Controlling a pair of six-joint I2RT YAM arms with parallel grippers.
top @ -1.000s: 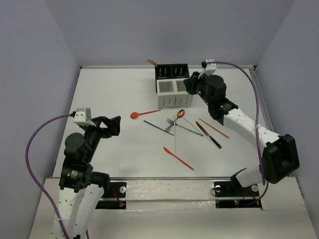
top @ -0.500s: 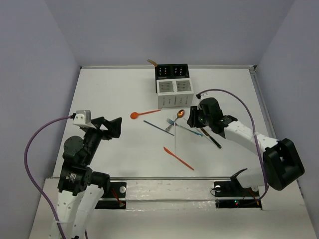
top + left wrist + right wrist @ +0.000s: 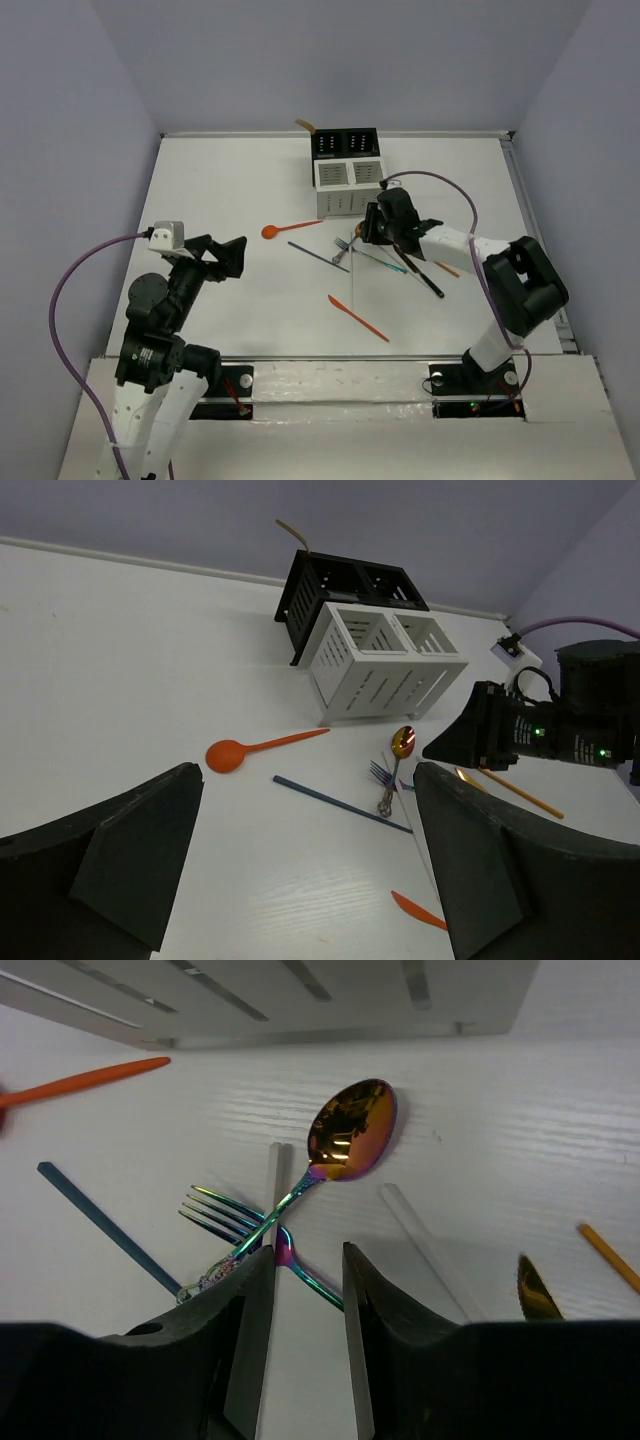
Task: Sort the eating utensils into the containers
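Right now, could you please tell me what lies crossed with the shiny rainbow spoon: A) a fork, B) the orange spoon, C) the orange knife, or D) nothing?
A: the right wrist view shows the spoon with its handle lying across a fork.

Two dark fingers (image 3: 130, 860) of the left gripper (image 3: 305, 778) frame the bottom of the view, set wide apart above the white table (image 3: 120, 660). Beyond them stands a block of slotted holders (image 3: 372, 652) — black behind, white in front — with a tan handle (image 3: 290, 530) sticking up out of the black part. In front lie an orange spoon (image 3: 262, 748), a dark blue stick (image 3: 340, 802) and a rainbow-tinted spoon (image 3: 400, 748) lying against a fork (image 3: 379, 772). The black right gripper (image 3: 445, 748) hangs just beside that spoon.
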